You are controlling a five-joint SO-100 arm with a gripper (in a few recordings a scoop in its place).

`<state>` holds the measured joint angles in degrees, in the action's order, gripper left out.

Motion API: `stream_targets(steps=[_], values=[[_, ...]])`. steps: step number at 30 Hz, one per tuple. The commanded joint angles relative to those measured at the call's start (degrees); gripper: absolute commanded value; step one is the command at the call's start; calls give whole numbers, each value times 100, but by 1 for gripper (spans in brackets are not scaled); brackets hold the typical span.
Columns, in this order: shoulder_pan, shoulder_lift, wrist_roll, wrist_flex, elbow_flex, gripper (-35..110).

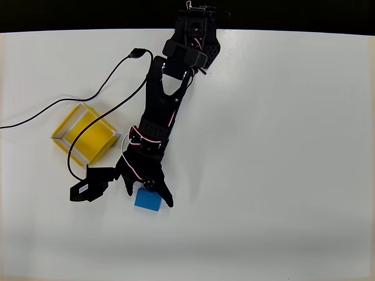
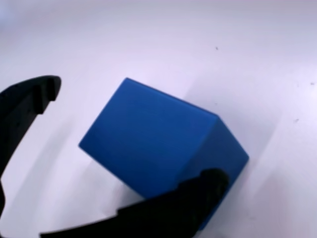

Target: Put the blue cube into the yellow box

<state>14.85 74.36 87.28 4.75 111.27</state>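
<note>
So the black arm reaches down from the top of the overhead view across a plain white table, and its gripper is sitting right over the blue cube. The jaws are spread apart, one finger on each side of the cube, not clamped on it. In the wrist view the cube takes up the middle of the shot, resting flat on the table with one corner pointing toward the camera. One curved black finger is off to the left with a clear gap of white table between it and the cube, while the other finger comes in from the bottom and overlaps the cube's lower right edge; I honestly can't tell if it's touching or just in front. The yellow box is up and to the left of the cube in the overhead view, near but apart from it, sitting at an angle with its open top showing. A black cable snakes across the table past the box.
</note>
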Motion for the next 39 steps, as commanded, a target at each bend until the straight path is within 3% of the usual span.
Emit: stream_targets(steps=[1, 18, 39], values=[[26, 185, 26, -114, -659, 58], [26, -466, -44, -211, -1011, 55], [-18, -659, 246, -149, -1125, 27]])
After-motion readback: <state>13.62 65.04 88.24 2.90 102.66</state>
